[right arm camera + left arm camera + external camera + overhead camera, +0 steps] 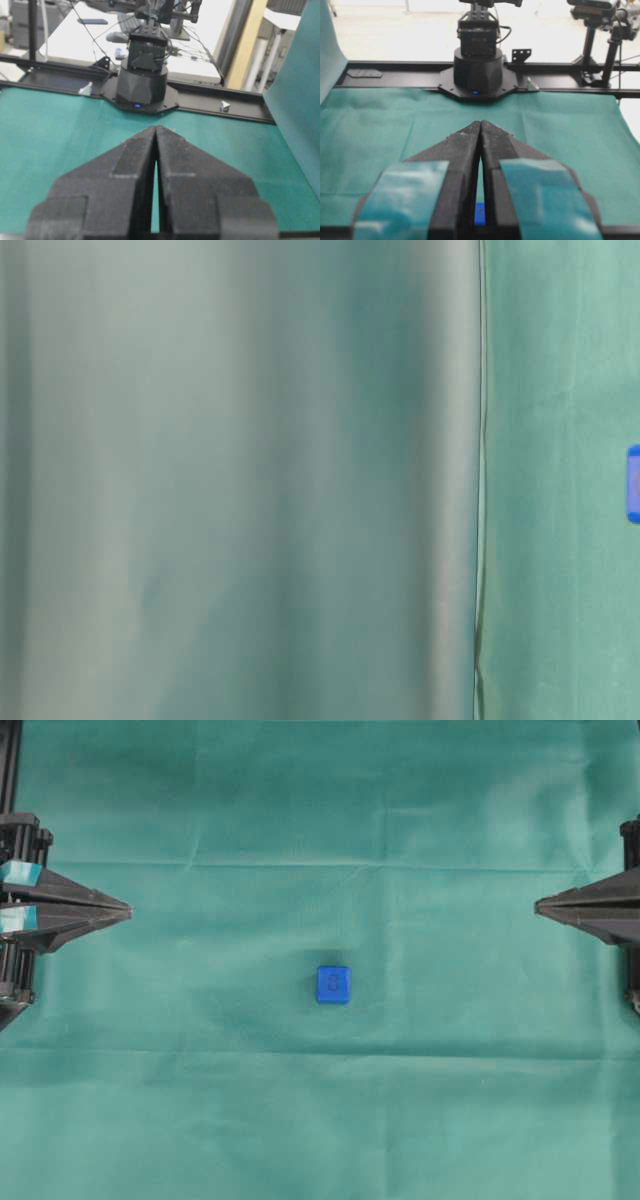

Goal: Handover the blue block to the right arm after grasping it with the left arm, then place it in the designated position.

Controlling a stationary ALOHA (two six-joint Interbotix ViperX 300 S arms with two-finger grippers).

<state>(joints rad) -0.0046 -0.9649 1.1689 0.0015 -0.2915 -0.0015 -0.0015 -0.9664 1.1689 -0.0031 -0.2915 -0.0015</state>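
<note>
The block (pixel 333 984) sits on the green cloth (pixel 320 1120) mid-surface, well apart from both arms. The left gripper (pixel 128 910) and right gripper (pixel 538 905) have jaws pressed together, empty.

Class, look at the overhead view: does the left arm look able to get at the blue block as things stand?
Probably yes. Only bare green cloth lies between the left arm and the blue block; its jaws, now shut, must open first.
</note>
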